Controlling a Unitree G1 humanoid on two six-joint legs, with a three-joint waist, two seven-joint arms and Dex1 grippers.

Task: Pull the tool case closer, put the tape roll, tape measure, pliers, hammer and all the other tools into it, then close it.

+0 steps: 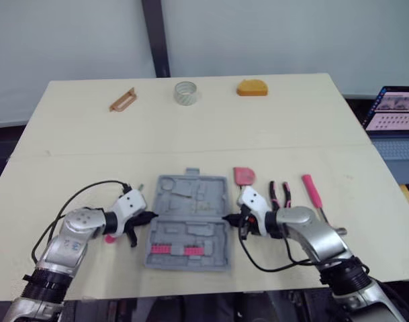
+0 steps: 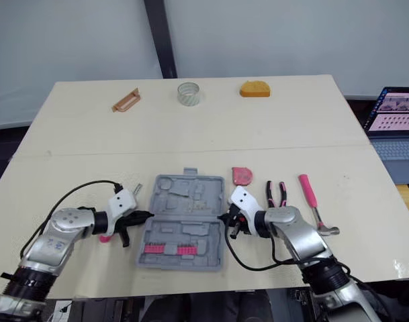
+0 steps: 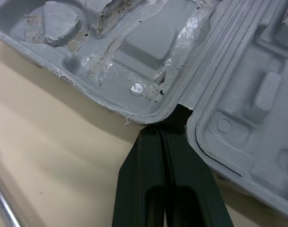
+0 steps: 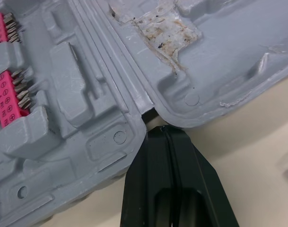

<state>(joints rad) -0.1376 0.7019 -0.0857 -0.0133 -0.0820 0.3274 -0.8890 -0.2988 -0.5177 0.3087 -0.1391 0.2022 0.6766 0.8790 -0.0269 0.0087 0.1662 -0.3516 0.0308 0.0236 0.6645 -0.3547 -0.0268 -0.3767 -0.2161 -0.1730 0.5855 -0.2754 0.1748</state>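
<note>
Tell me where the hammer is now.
The hammer lies on the table at the robot's right, just right of the pliers, in the left eye view.

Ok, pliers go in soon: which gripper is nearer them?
Right. The right gripper sits at the right edge of the tool case, near the pliers; the left gripper is at its opposite edge.

- We see a pale wooden table (image 1: pixel 191 131) with a thin seam running across it from side to side.
- Past the table's right edge stands an open laptop (image 1: pixel 396 111) — its screen is lit and shows rows of small pictures.
- Behind the table's far edge a dark post (image 1: pixel 155 37) rises in front of a pale wall (image 1: pixel 70 40).
</note>
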